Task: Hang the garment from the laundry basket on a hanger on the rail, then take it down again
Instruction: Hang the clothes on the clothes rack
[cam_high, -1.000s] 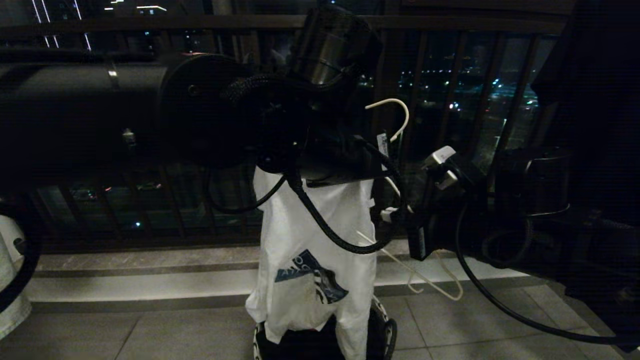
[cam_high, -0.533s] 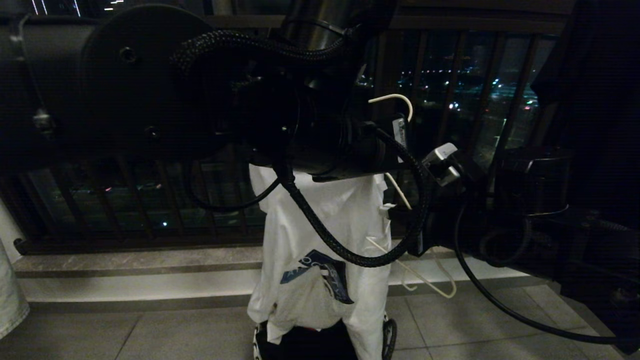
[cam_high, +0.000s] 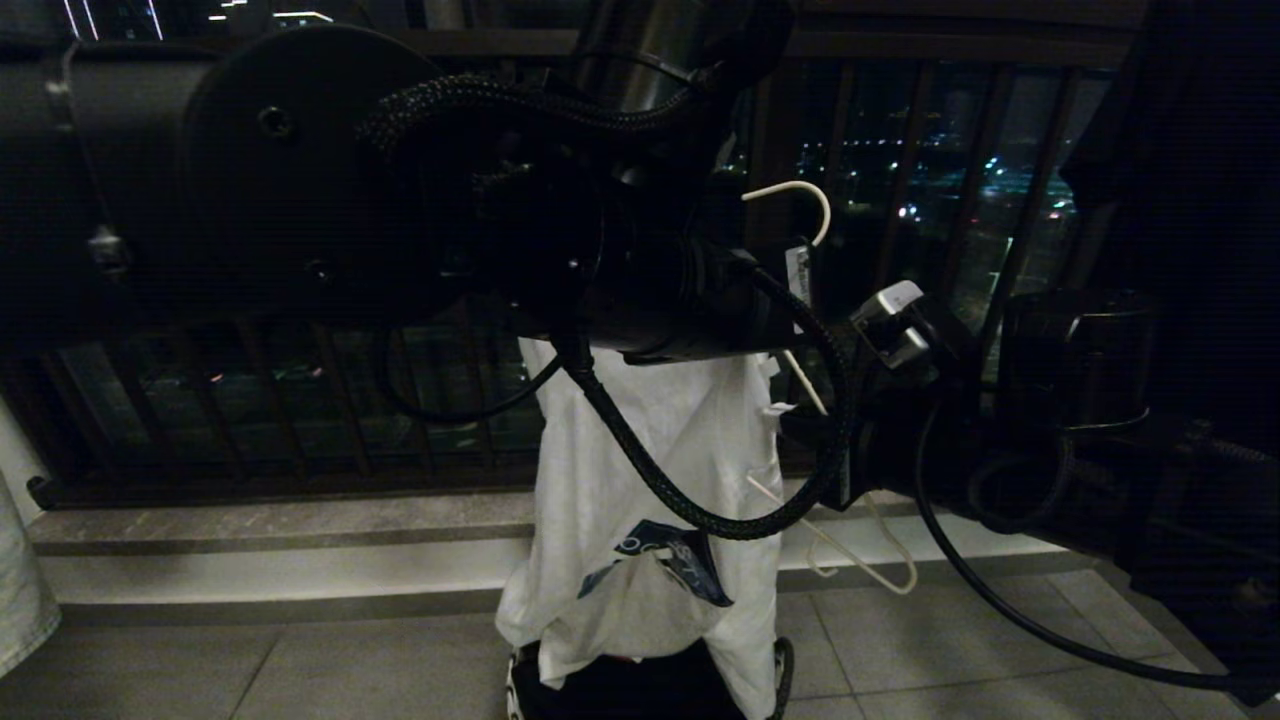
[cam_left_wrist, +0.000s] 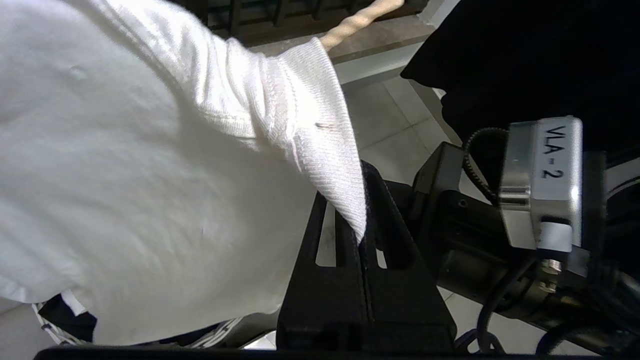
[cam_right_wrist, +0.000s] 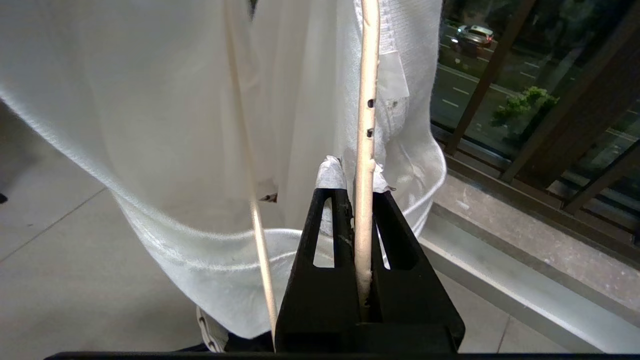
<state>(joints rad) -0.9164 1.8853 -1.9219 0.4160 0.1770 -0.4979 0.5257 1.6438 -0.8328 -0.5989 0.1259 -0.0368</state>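
Observation:
The white garment (cam_high: 640, 470) hangs in a long bunch, its lower end reaching the laundry basket (cam_high: 778, 672) on the floor. My left gripper (cam_left_wrist: 357, 200) is shut on the ribbed collar of the garment (cam_left_wrist: 150, 175). My right gripper (cam_right_wrist: 362, 196) is shut on a wire of the white hanger (cam_right_wrist: 367, 100), close against the garment (cam_right_wrist: 175, 100). In the head view the hanger's hook (cam_high: 805, 200) sticks up beside my left wrist and its lower loop (cam_high: 880, 560) juts out to the right. The rail is out of view.
My left arm (cam_high: 300, 180) fills the upper left of the head view and my right arm (cam_high: 1050, 440) comes in from the right. The dark balcony railing (cam_high: 900, 220) and a stone step (cam_high: 280, 560) lie behind. A pale cloth (cam_high: 20, 590) shows at the left edge.
My left arm has swung up and across, and the garment and hanger have shifted slightly to the right with the hook a little higher. Both grips are unchanged.

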